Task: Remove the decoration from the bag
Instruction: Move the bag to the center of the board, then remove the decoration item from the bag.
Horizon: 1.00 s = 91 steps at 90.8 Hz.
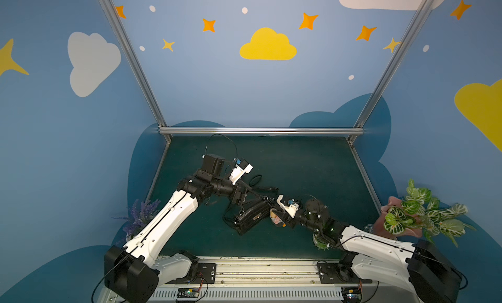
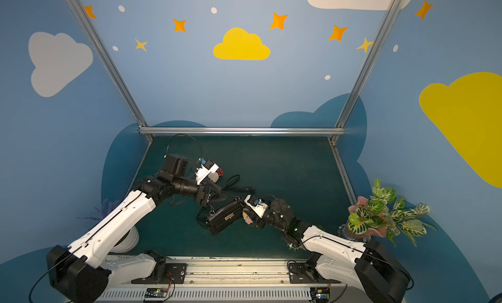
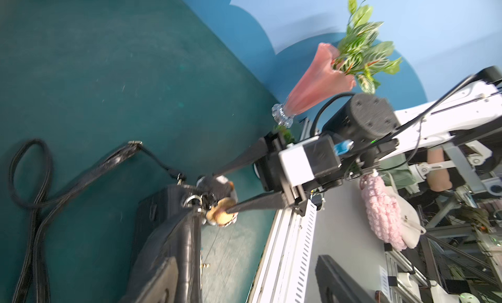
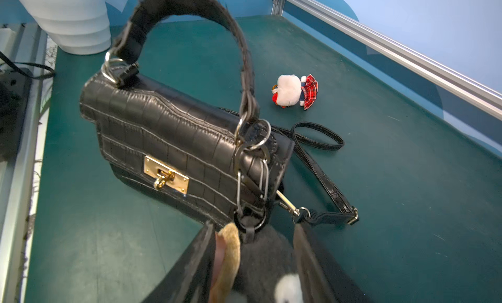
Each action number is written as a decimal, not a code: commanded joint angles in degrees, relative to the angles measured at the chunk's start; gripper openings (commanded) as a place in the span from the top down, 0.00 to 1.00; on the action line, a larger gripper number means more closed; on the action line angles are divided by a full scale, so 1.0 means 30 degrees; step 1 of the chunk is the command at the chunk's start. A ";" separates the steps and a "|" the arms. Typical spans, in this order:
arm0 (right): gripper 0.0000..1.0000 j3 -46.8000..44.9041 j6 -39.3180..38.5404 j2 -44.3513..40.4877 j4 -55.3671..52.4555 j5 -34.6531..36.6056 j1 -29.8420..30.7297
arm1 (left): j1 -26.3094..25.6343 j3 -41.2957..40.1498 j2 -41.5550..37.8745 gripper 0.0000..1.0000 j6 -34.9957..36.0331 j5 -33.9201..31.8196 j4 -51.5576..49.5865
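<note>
You were working in a blue cell painted with clouds and stars, over a dark green table [image 1: 298,166]. The bag [image 1: 251,216] sat between the table's middle and its front edge, turned at an angle, with its gold clasp [image 4: 165,174] facing the front and its handle [image 4: 190,5] arched up. The thin strap [image 4: 317,136] trailed in loops toward the far edge. The decoration [image 3: 221,209] was at the bag's right end, still clipped by a silver carabiner [image 4: 252,185] to the handle ring. Your right gripper [image 3: 222,191] had its jaws parted on either side of that dark, furry decoration. Whether the fingers [image 4: 195,261] pressed on it could not be told. Your left gripper [image 3: 247,258] hung over the bag's left end with its jaws wide open, and the handle lay just beside one finger. A white plush doll [image 4: 294,91] in a red plaid skirt lay alone on the table, toward the far edge and apart from the bag. A pink vase [image 1: 394,223] of green leaves stood by the right edge.
</note>
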 commanded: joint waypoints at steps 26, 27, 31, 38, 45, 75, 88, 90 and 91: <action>0.48 0.0537 -0.0402 -0.0467 0.0590 -0.0937 0.0117 | -0.0652 0.2104 0.4257 0.15 0.2178 -0.0797 -0.1720; 0.48 0.0580 -0.0401 -0.0416 0.0634 -0.0967 0.0118 | -0.0690 0.2109 0.4353 0.15 0.2205 -0.0821 -0.1741; 0.50 0.0643 -0.0399 -0.0166 0.0811 -0.0993 0.0120 | -0.0699 0.2142 0.4641 0.15 0.2248 -0.0892 -0.1785; 0.53 0.0820 -0.0478 0.0304 0.1115 -0.1024 0.0120 | -0.0765 0.2158 0.5025 0.16 0.2356 -0.1172 -0.1875; 0.54 0.1037 -0.0450 0.0697 0.1296 -0.1172 0.0070 | -0.0828 0.2122 0.5276 0.16 0.2417 -0.1606 -0.1958; 0.57 0.1784 -0.0315 0.2040 0.1546 -0.2394 -0.0610 | -0.0964 0.1994 0.5838 0.18 0.2579 -0.1776 -0.2115; 0.62 0.1964 -0.0390 0.2509 0.1353 -0.2687 -0.0888 | -0.1047 0.2027 0.5958 0.21 0.2733 -0.2079 -0.2396; 0.62 0.2028 -0.0411 0.2544 0.1316 -0.2730 -0.0923 | -0.1049 0.2027 0.5947 0.22 0.2731 -0.2121 -0.2419; 0.62 0.2044 -0.0420 0.2584 0.1290 -0.2742 -0.0914 | -0.1079 0.2027 0.5960 0.22 0.2730 -0.2143 -0.2428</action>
